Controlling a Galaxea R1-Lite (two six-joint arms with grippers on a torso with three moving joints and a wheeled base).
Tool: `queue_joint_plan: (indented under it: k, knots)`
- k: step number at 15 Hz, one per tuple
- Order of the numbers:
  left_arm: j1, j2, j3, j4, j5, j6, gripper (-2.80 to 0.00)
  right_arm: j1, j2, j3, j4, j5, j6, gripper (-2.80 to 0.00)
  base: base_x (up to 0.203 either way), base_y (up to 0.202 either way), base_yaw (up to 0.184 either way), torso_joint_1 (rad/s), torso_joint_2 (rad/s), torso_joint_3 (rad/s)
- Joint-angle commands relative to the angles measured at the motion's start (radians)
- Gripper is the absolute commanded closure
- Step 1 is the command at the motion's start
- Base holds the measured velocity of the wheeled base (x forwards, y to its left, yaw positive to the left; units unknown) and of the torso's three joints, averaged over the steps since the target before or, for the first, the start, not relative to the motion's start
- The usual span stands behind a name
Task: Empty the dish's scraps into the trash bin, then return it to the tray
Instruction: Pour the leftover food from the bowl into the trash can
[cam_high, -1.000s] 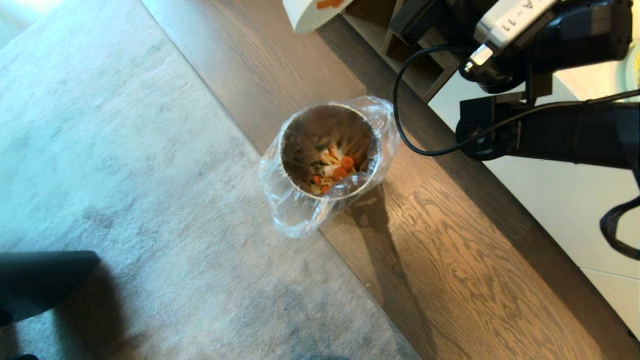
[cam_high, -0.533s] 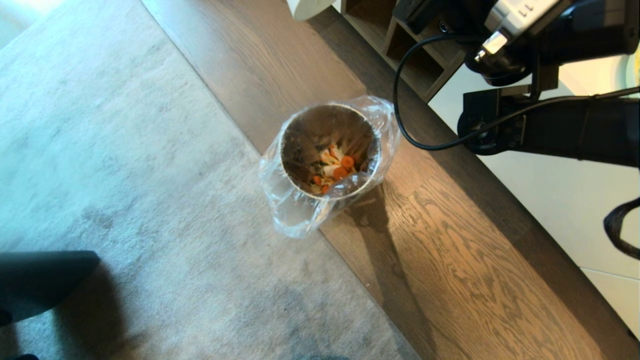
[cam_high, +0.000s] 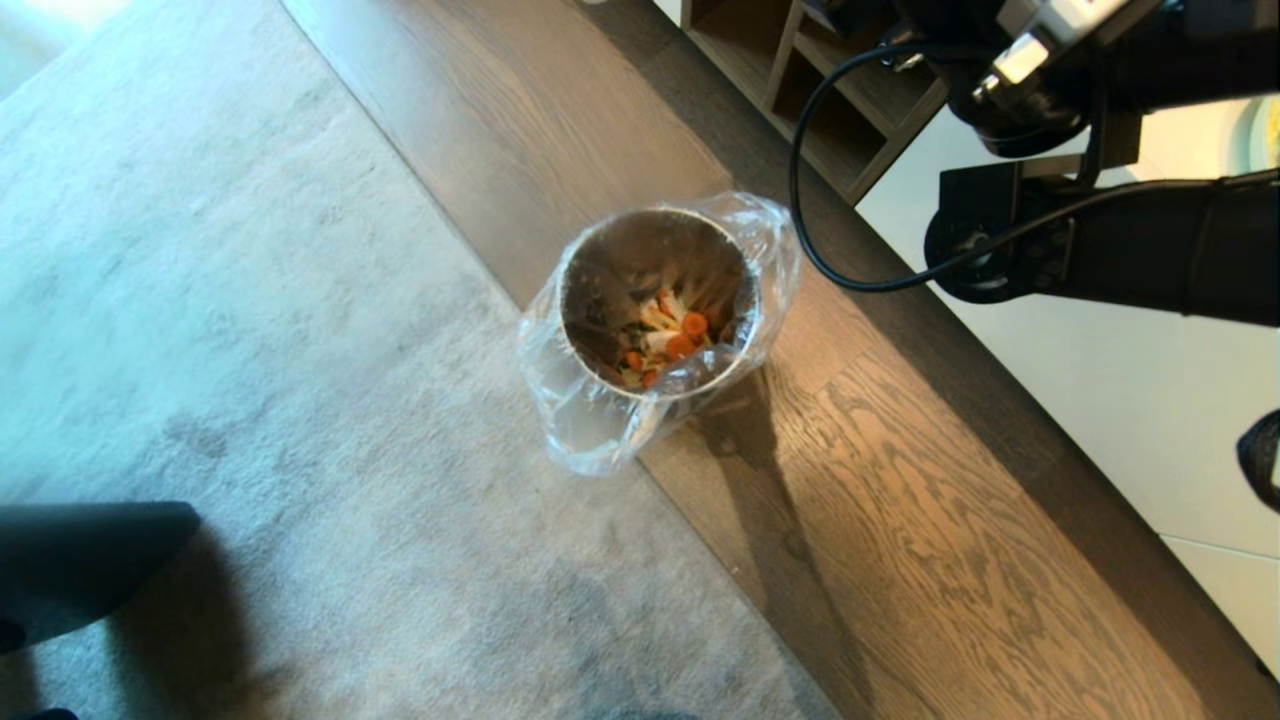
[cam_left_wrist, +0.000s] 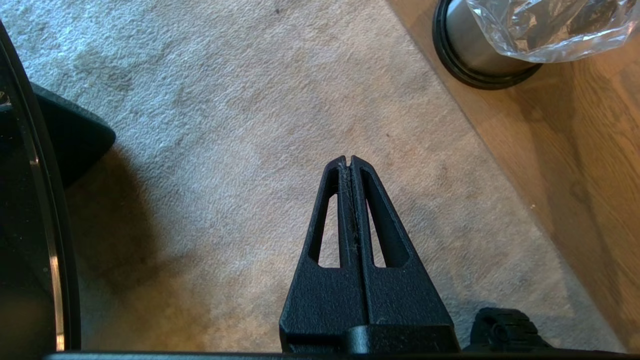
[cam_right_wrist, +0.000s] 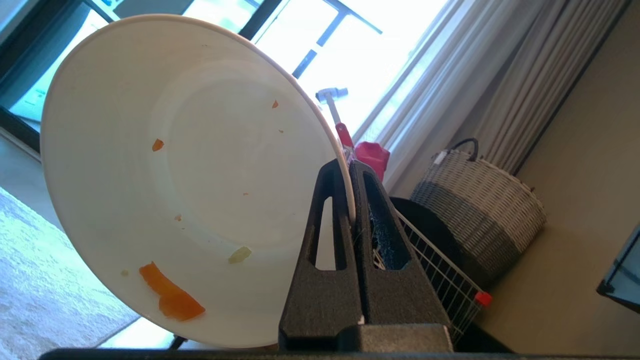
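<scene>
Head view: you see the trash bin (cam_high: 655, 300) standing where rug meets wood floor, its clear liner bag (cam_high: 590, 425) folded over the rim, and the scraps (cam_high: 665, 340) lying at the bottom: orange carrot slices among pale sticks. A second ago the white rim of the dish showed at the upper edge of this view, above and beyond the bin; half a second ago only a sliver remained; now it is gone, and the right arm (cam_high: 1110, 240) has drawn up and away to the right. Read this as the tipping step finished and the carry toward the tray begun. The tray itself appears in no view, so you cannot yet judge the approach.

Right wrist view: the dish (cam_right_wrist: 165, 175) is held on edge, its open face turned toward the camera. The right gripper (cam_right_wrist: 352, 170) is clamped on the dish's rim, one finger inside the wall and one outside, at the edge nearest the wrist; the bowl's body extends away from the jaws to one side. Note the residue: a carrot strip (cam_right_wrist: 171, 297) and a few small flecks cling to the inner wall, so the emptying is probably not quite complete.

Left wrist view: the left gripper (cam_left_wrist: 348, 160) hangs idle above the rug, jaws pressed together on nothing, with the bin's base near.
</scene>
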Motion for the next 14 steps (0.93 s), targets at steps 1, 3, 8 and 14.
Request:
queue_joint_plan:
  k: [1,3,8,14]
  knots:
    - [0.0,0.0,0.0,0.0,0.001,-0.001,0.0,0.013,-0.011,-0.009,-0.015,0.004,0.009,0.0,0.0,0.0,0.0,0.0,0.0,0.0]
    - [0.0,0.0,0.0,0.0,0.001,-0.001,0.0,0.011,-0.011,-0.003,-0.035,0.004,0.015,0.0,0.0,0.0,0.0,0.0,0.0,0.0]
    - [0.0,0.0,0.0,0.0,0.001,-0.001,0.0,0.006,-0.028,-0.004,-0.035,0.003,0.026,0.0,0.0,0.0,0.0,0.0,0.0,0.0]
    - [0.0,0.0,0.0,0.0,0.001,-0.001,0.0,0.012,-0.012,-0.004,-0.008,0.003,-0.004,0.0,0.0,0.0,0.0,0.0,0.0,0.0]
